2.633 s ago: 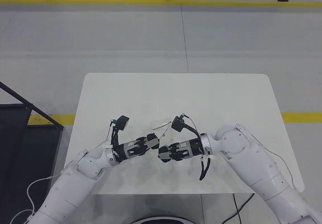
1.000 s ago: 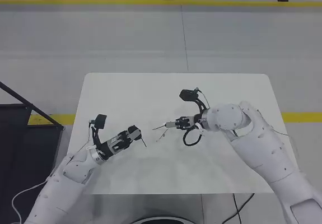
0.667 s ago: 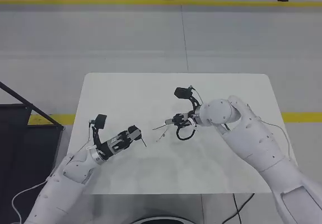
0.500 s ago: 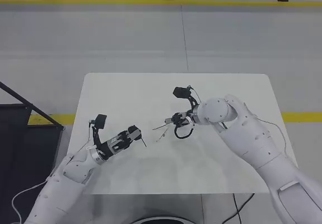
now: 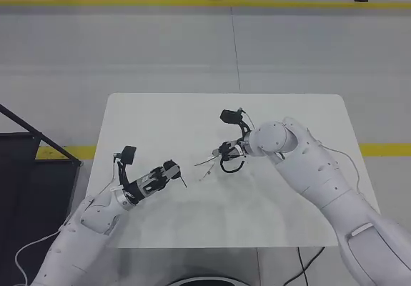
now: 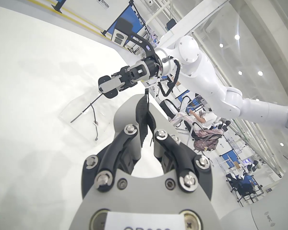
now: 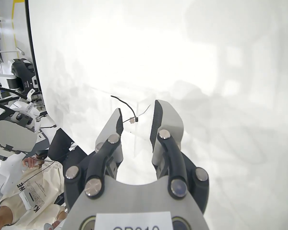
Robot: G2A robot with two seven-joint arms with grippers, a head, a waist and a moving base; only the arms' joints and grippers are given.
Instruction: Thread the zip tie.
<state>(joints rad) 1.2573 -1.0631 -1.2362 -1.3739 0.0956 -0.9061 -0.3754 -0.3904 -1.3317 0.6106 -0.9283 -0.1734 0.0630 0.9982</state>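
The zip tie (image 7: 134, 119) lies just below the right gripper (image 7: 137, 106), newly swung over it with fingers (image 7: 167, 118) apart, likely for a pickup, while the left gripper (image 6: 146, 102) stays clamped on a black strip (image 6: 146, 94).

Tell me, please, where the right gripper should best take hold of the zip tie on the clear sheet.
Probably the strap just beside its pale head, from above: the zip tie lies flat on the clear sheet, and the open right gripper is aimed at that spot.

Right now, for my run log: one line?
left gripper: shut on zip tie | right gripper: open at loose tie on clear sheet
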